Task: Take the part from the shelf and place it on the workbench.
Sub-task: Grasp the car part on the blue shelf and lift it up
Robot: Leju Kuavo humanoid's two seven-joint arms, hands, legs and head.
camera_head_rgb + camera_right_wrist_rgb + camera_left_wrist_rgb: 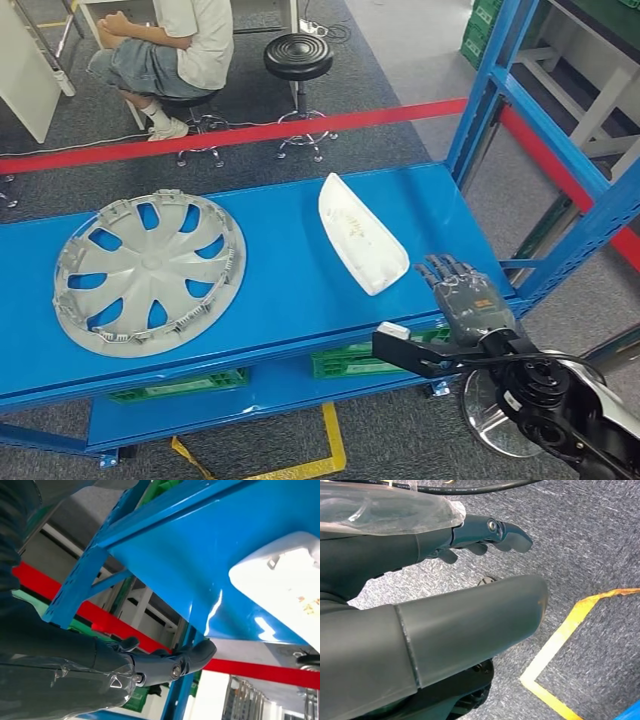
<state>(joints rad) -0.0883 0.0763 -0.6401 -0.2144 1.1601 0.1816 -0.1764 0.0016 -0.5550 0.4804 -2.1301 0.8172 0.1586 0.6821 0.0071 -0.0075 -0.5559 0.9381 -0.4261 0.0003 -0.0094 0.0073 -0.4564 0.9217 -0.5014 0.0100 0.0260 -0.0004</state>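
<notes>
- Head view, far left: silver plastic wheel cover (149, 272) with curved spokes lies flat on the blue metal shelf (287, 270), well apart from the task part.
- Behind the shelf: a seated person (170, 50) in a white shirt and denim shorts on grey carpet, a black round stool (299, 57) beside them, and a red tape line (234, 135) across the floor.
- Under the top deck: green plastic crates (355, 358) on the lower blue level; yellow floor marking (332, 450) in front.
- Centre-right: white elongated plastic part (361, 234), curved shell shape, lies on the shelf top, tilted diagonally, near end toward the front edge. Nothing holds it.
- Right: right hand (466, 295) at the shelf's front-right corner, just beside the near end of the white part; I cannot tell whether it touches. Fingers (445, 268) extended and apart, holding nothing.
- Right wrist view: same hand's fingers (177, 662) straight, clear of the part (286, 595), with the blue shelf upright (81, 582) behind.
- Left wrist view: left hand (471, 580) above grey carpet and a yellow floor line (561, 635); thumb (471, 617) and dark fingers (497, 532) straight and apart, nothing in them.
</notes>
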